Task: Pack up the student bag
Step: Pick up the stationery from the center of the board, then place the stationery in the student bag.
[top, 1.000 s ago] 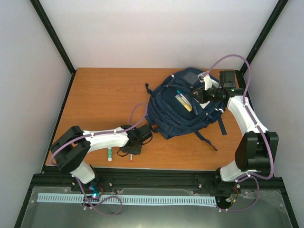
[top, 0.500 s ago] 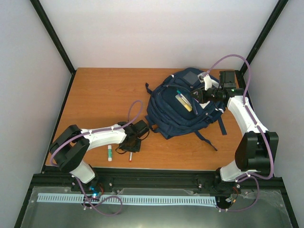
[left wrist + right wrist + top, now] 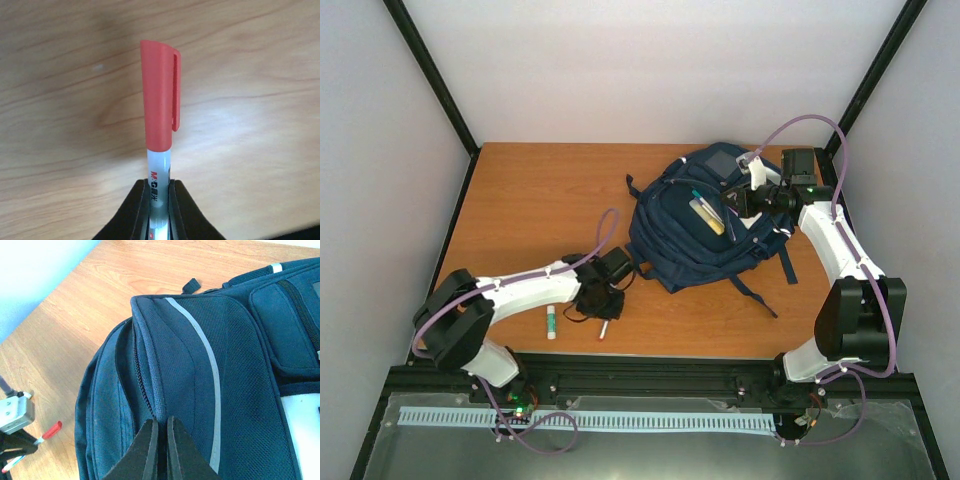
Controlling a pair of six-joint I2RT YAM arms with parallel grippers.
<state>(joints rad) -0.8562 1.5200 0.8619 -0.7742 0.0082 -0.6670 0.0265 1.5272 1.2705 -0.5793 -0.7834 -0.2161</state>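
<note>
**Top view.** The bag [image 3: 690, 235] lies on the right half of the table [image 3: 520, 200], nearer the far right corner. The left gripper [image 3: 599, 314] hangs low near the near edge, left of the bag. It holds a marker [image 3: 602, 330] whose red cap points away from the near edge. From this gripper the bag lies to the far right, close by. A glue stick [image 3: 551, 321] lies just to the gripper's left. The right gripper [image 3: 748, 203] sits on the bag's right side. The left arm carries the marker, so the transfer judged to come next runs from the near edge toward the far right.

**Left wrist view.** The fingers clamp the marker's white barrel just below the cap, with almost no gap left. The marker's long axis runs straight out from the fingers, cap outermost. Bare table lies beneath it. The barrel reads "M&G", followed by small characters too fine to read.

**Right wrist view.** The fingers are pressed together on the piped rim beside the bag's zipper. The rim appears pinched and lifted, and a dark slot shows to its left. That slot is judged to be the entry point for the marker. No writing is legible on the bag.
</note>
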